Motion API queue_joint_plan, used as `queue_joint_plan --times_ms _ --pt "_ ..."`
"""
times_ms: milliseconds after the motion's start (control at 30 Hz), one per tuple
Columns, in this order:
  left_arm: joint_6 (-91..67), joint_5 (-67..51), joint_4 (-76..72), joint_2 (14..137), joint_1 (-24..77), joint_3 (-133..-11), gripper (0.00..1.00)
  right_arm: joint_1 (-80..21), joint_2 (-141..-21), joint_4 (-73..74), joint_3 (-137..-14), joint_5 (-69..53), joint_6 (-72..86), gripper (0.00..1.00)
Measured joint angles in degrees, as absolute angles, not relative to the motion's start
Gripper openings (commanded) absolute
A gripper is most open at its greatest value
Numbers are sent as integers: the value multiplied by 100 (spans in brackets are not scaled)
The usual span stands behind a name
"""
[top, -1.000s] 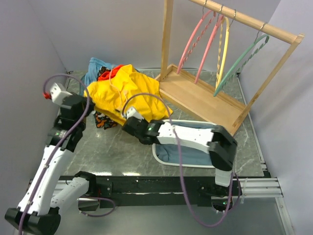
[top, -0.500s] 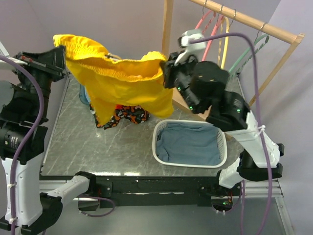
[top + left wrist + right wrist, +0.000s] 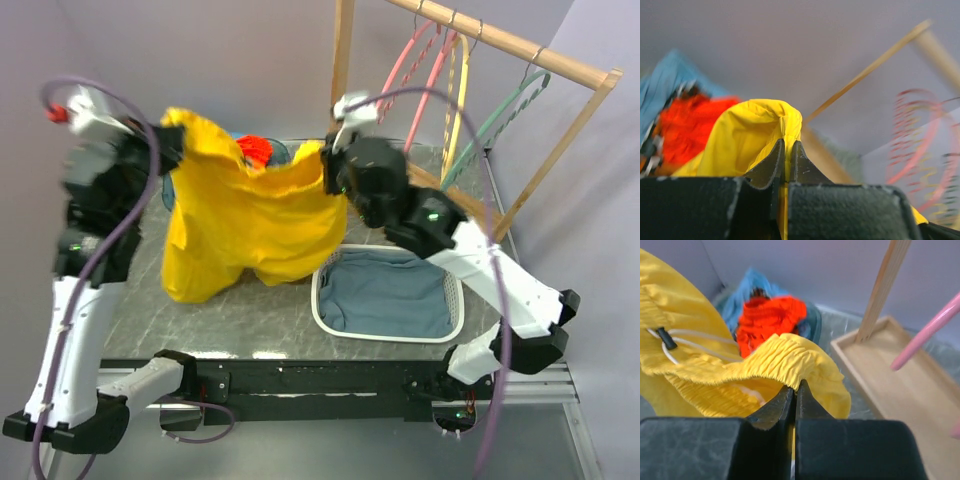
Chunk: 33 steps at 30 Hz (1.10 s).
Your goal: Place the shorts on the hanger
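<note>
- Above the left half of the table (image 3: 250, 320), the shorts (image 3: 245, 225) hang spread between the two arms, waistband uppermost and legs draping down. Whether the hems touch the tabletop cannot be told.
- Left gripper (image 3: 172, 140): jaws pressed together on the left end of the waistband. The left wrist view confirms this, with a fold of yellow fabric (image 3: 752, 132) standing up out of the closed fingers (image 3: 767, 167).
- Right gripper (image 3: 328, 165): jaws clamped on the right end of the waistband. The right wrist view shows the gathered elastic edge (image 3: 782, 360) pinched at the fingertips. A white drawstring (image 3: 687, 344) with a black tip lies across the fabric to the left.
- The waistband sags slightly between the two grips.
- The hanger (image 3: 487, 122), teal-green, hangs by its hook at the right end of the wooden rack (image 3: 420, 205). It is well apart from the shorts.
- Two pink hangers (image 3: 395, 85) and a yellow hanger (image 3: 460, 95) hang on the same rail, left of the teal one.
- An orange-red garment (image 3: 255, 150) lies at the back of the table, behind the raised waistband.
- A white basket (image 3: 318, 300) sits near the front edge, just right of the shorts. It holds a blue-grey cloth (image 3: 385, 295).
</note>
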State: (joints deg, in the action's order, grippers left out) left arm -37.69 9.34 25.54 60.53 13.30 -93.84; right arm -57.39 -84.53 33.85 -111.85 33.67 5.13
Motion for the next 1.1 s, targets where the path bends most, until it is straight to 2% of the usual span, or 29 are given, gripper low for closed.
queue_joint_plan --times_ms 100,200,233,267,333,433,533,800,1100 --pt "-4027 1000 2458 5739 1328 -7874 1 -5435 -8246 3063 -9531 2956 998 4" --pt "-4303 932 2381 5529 1317 -6309 1 -5290 -8178 2842 -8136 2685 1439 22" --pt "-4390 867 2349 5516 1315 -5867 1 -5277 -8178 2790 -7784 2617 1559 35" --pt "-4469 777 2335 5507 1313 -5481 1 -5271 -8178 2757 -7470 2556 1667 40" --pt "-4571 604 2335 5511 1313 -4947 1 -5271 -8178 2792 -7126 2462 1846 55" --pt "-4628 395 2331 5511 1313 -4687 4 -5280 -8108 2762 -7135 2458 1959 70" --pt "-4622 274 2115 5452 1308 -4692 6 -5334 -7835 2821 -7411 2545 1966 73" --pt "-4560 27 1992 5282 1308 -4762 7 -5374 -6779 2899 -8715 3218 1806 76" --pt "-4418 -183 1933 5194 1308 -4827 8 -4624 -5290 3295 -8799 3979 2248 74"
